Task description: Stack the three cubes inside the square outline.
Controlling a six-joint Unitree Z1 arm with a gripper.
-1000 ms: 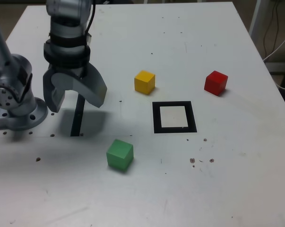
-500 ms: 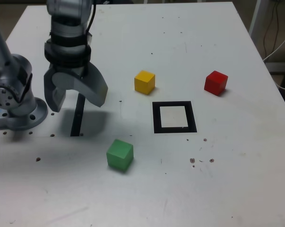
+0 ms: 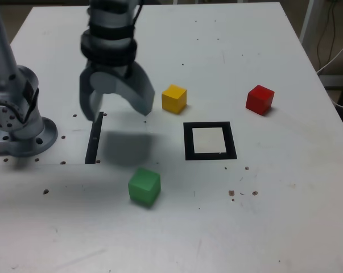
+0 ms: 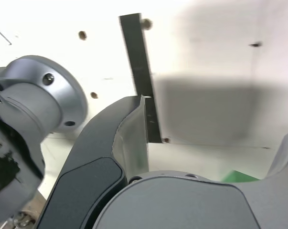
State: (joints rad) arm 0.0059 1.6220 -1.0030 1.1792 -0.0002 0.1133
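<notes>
In the exterior view my gripper (image 3: 117, 108) hangs open above the table, with nothing between its fingers. To its right, a short gap away, sits the yellow cube (image 3: 174, 98). The red cube (image 3: 259, 99) rests further to the exterior view's right. The green cube (image 3: 144, 185) lies nearer the front edge, below the gripper. The square outline (image 3: 210, 140) holds no cube and lies to the right of yellow and green. In the wrist view, a corner of the green cube (image 4: 239, 176) shows past the wide-apart fingers (image 4: 129, 138).
The arm's grey base (image 3: 17, 119) stands at the exterior view's left. A narrow black strip (image 3: 95, 139) lies on the white table (image 3: 217, 227) under the gripper, also seen as the black strip (image 4: 140, 71) in the wrist view. Cables hang off the table's right.
The gripper has moved toward the exterior view's right and slightly farther back, closer to the yellow cube. It stays open. The cubes have not moved.
</notes>
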